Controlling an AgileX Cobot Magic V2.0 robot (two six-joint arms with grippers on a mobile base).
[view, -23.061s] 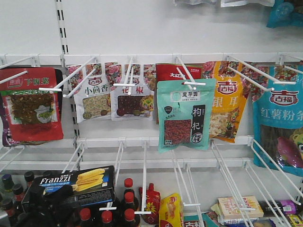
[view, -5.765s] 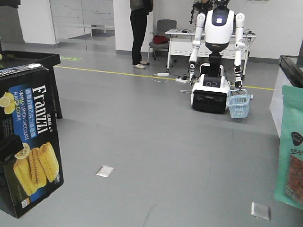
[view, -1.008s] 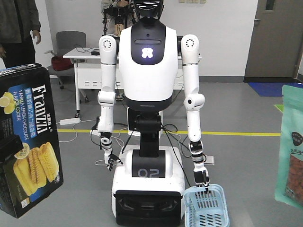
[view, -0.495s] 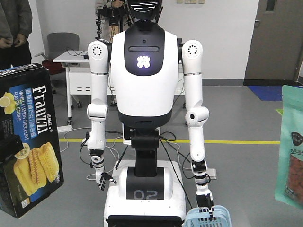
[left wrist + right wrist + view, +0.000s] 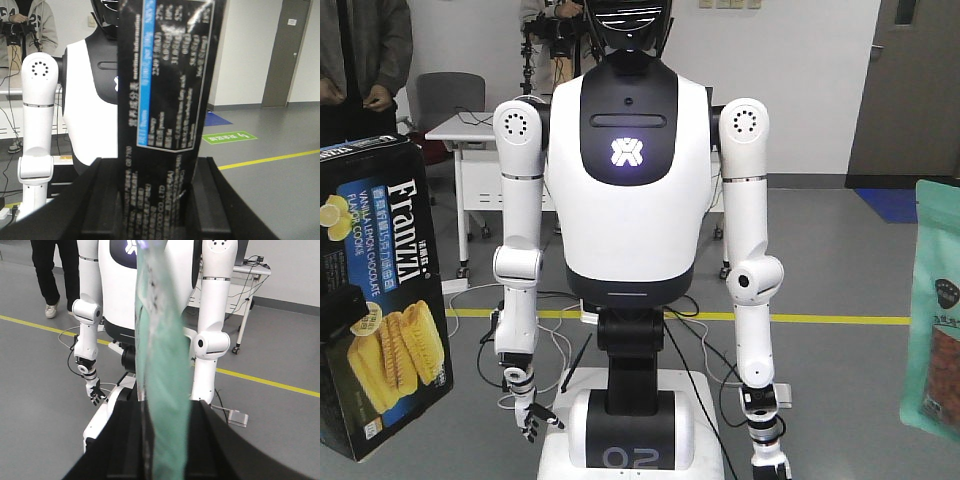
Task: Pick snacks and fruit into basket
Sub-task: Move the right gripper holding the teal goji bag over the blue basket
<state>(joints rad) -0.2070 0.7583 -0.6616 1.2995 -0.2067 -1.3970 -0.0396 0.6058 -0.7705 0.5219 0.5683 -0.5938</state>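
Observation:
My left gripper (image 5: 155, 200) is shut on the black-and-blue Franzzi cookie box (image 5: 165, 90), which stands upright between the jaws. In the front view that box (image 5: 390, 260) fills the left edge. The right gripper (image 5: 162, 440) is shut on the mint-green pouch (image 5: 162, 350), seen edge-on between its jaws. The same pouch (image 5: 935, 330) hangs at the right edge of the front view. The basket and the fruit are out of view.
A white humanoid robot (image 5: 630, 200) on a wheeled base (image 5: 630, 440) stands close, straight ahead, arms hanging down. Behind it are a white table (image 5: 460, 130), a chair and a standing person (image 5: 365, 60). A yellow line (image 5: 840, 319) crosses the grey floor.
The humanoid robot now looms larger and nearer in the front view. The blue basket by its hand has slid out of the bottom of the frame. Box and pouch stay gripped.

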